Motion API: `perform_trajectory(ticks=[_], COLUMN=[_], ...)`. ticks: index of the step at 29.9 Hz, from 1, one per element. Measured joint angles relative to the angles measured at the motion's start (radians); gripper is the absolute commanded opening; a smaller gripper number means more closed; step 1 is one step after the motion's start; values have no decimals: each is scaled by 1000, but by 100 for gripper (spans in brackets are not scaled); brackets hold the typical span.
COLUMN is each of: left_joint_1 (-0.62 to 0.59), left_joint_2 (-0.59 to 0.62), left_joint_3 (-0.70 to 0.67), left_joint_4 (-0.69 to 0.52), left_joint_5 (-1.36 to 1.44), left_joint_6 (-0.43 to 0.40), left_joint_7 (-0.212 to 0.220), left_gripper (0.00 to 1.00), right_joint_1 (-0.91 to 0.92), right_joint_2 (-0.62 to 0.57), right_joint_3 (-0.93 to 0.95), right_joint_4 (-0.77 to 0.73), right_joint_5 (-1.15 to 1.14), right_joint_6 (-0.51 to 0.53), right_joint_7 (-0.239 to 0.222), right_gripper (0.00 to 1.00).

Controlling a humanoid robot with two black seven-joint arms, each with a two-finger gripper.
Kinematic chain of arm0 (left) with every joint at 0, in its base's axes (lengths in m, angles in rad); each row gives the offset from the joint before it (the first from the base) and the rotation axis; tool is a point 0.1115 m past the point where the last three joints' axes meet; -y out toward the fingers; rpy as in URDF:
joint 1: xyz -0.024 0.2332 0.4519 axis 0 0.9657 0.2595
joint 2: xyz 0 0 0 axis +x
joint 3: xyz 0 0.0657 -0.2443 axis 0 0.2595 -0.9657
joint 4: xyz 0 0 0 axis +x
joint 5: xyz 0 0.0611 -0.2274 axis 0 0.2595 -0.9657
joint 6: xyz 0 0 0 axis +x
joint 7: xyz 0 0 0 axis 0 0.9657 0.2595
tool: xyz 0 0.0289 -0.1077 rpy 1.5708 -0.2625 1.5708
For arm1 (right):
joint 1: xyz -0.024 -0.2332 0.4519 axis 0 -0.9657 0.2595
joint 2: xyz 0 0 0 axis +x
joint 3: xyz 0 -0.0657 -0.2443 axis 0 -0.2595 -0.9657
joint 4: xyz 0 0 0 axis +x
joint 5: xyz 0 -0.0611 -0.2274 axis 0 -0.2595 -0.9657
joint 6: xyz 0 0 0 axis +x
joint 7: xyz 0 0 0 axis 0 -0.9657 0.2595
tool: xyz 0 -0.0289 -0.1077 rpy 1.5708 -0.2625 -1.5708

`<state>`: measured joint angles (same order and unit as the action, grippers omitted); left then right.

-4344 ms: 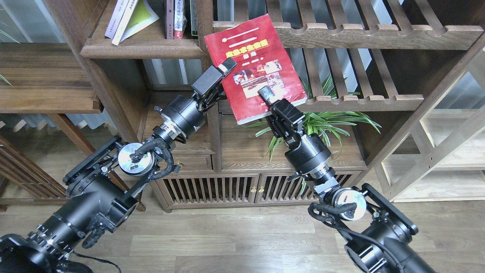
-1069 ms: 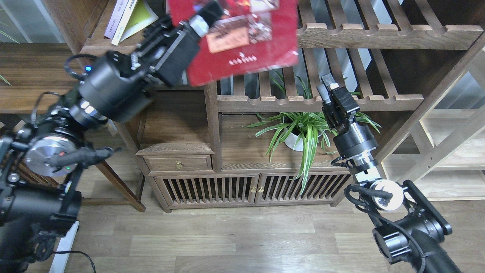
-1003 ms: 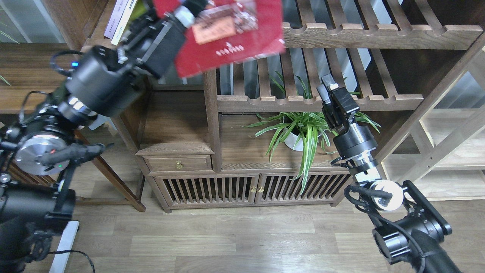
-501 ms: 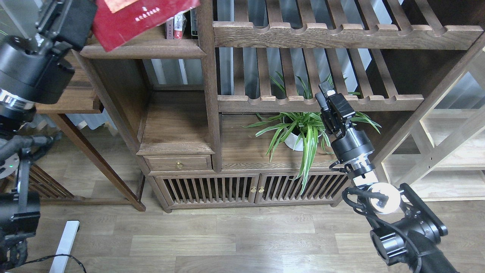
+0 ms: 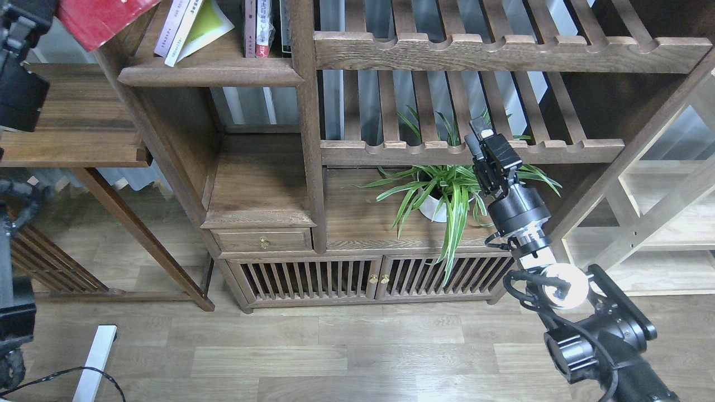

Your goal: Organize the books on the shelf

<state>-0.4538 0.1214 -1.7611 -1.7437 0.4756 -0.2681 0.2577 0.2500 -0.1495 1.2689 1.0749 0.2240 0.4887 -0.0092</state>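
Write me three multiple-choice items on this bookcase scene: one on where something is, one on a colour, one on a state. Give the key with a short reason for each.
1. Where is the red book?
A. at the top left corner of the view, left of the shelf
B. lying on the floor
C. beside the potted plant

2. What colour is the cover of the book leaning on the shelf next to the white book?
A. blue
B. yellow-green
C. black

3. How is the right gripper?
A. clamped on a book
B. resting on the floor
C. holding nothing, raised in front of the plant

Key: 1 A, the red book shows only at the upper left edge, outside the shelf post. 2 B, the yellow-green book tilts against the white one. 3 C, nothing is between its fingers, with leaves behind it.
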Motion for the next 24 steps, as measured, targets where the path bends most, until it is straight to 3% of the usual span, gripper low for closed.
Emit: perform_trajectory(ticks=[9,16,24], left_joint_1=[-14,-50,-119], left_joint_2=[114,246,305], left_joint_3=[-4,17,76], left_joint_4=[28,87,116], left_joint_5=[0,-2,3], left_joint_6=[27,18,23], left_joint_7=[14,44,87], left_gripper=[0,0,0], right_joint_1=[-6,-9,-11], right_joint_2=[2,23,35], right_joint_3=[0,0,0], right_joint_4=[-6,-15,-19], right_joint_5=[0,0,0], right_joint_6=[0,0,0], right_joint_7=[1,3,9], right_gripper=[54,54,55])
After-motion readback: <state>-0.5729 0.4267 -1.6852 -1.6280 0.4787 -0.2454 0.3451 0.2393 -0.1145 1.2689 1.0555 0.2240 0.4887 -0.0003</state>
